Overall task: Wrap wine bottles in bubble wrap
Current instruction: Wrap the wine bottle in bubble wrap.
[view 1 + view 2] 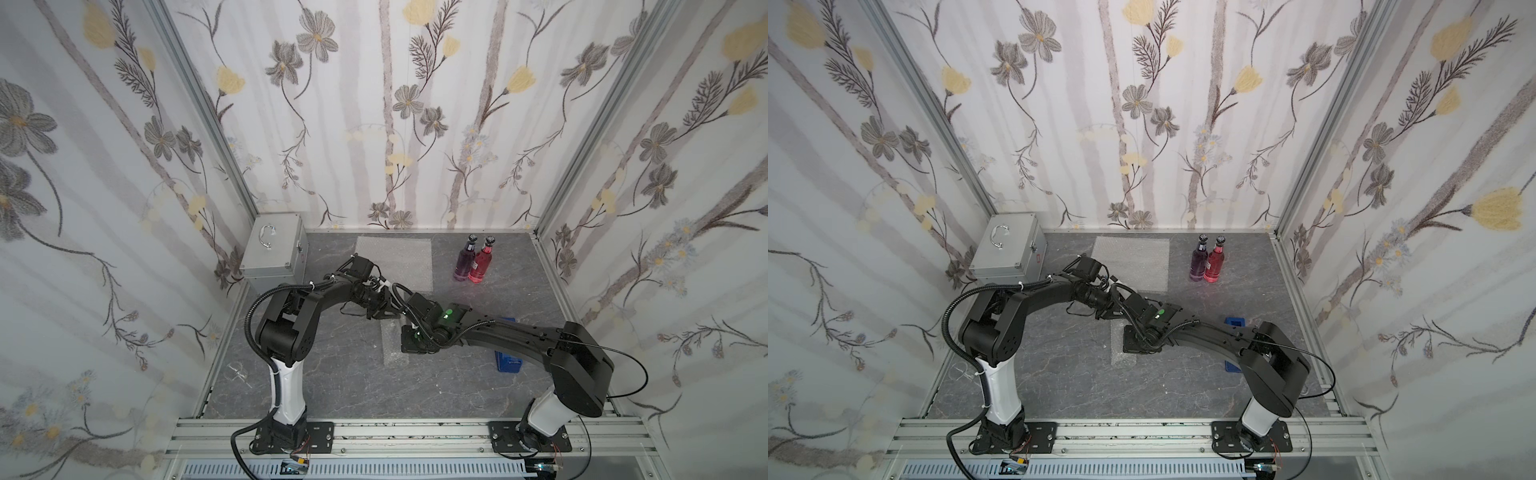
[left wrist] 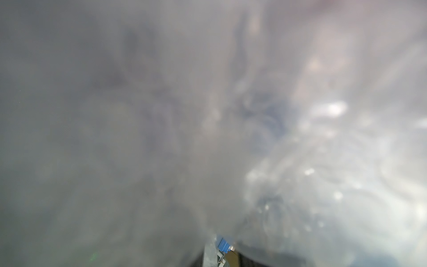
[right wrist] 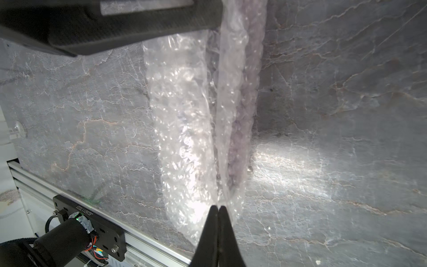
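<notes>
While clamping the right gripper (image 3: 218, 208) tight on a thin flap of the bubble wrap (image 3: 184, 129), fingertips pressing together with only film between them, holding one end of a rolled bundle lying on the grey table (image 3: 335, 92). Stretching lengthwise straight away from those fingertips toward the left gripper (image 1: 381, 312) at the roll's other end, and showing a purple tint through the plastic along one side, likely the wine bottle (image 3: 240, 129) inside. Reaching in from that far end with the left arm, its camera smothered in blurred wrap, so failing to tell those jaws' state, apart or together. Sitting nearer the loose flap with the right arm, so probably needing to draw that flap across the roll's long axis, the left merely steadying. Leaving the purple bottle (image 1: 465, 261) and the red-pink bottle (image 1: 481, 266) standing upright and touching, well apart at the back right, beside a flat spare sheet (image 1: 395, 259), with the blue tape dispenser (image 1: 508, 360) lying under the right arm
</notes>
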Controlling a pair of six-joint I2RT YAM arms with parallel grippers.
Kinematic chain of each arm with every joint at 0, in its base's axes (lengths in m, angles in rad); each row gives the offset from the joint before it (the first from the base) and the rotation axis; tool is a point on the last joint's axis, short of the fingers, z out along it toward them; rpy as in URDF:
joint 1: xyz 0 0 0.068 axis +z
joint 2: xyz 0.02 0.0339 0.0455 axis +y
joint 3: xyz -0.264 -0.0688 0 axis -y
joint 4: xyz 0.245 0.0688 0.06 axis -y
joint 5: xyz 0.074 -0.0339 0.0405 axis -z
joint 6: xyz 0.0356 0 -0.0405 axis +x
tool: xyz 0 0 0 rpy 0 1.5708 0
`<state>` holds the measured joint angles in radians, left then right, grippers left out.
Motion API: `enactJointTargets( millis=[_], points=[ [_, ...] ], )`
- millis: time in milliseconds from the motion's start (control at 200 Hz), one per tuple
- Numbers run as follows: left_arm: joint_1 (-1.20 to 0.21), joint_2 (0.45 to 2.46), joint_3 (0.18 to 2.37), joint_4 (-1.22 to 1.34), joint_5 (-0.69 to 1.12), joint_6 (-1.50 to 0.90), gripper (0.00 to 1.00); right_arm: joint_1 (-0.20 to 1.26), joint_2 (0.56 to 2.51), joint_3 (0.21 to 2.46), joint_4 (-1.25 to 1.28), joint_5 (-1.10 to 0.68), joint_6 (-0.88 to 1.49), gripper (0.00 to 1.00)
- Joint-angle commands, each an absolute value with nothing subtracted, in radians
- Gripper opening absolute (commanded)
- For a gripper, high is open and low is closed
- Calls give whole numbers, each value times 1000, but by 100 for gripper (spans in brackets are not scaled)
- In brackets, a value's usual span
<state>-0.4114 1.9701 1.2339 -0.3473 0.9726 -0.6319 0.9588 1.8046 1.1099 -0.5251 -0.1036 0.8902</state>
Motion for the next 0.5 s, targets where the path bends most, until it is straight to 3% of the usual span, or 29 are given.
enactJointTargets(
  millis=[0,300,495],
  points=[
    [-410,1975,1238,-446,834,-620,35,952,1812,1085,-451,-147,915,0],
    [-408,1898,1319,-510,886,-590,57,935,1845,1072,-390,-179,898,0],
    [-402,1818,1325,-544,887,-544,65,933,1854,1068,-375,-186,894,0]
  ],
)
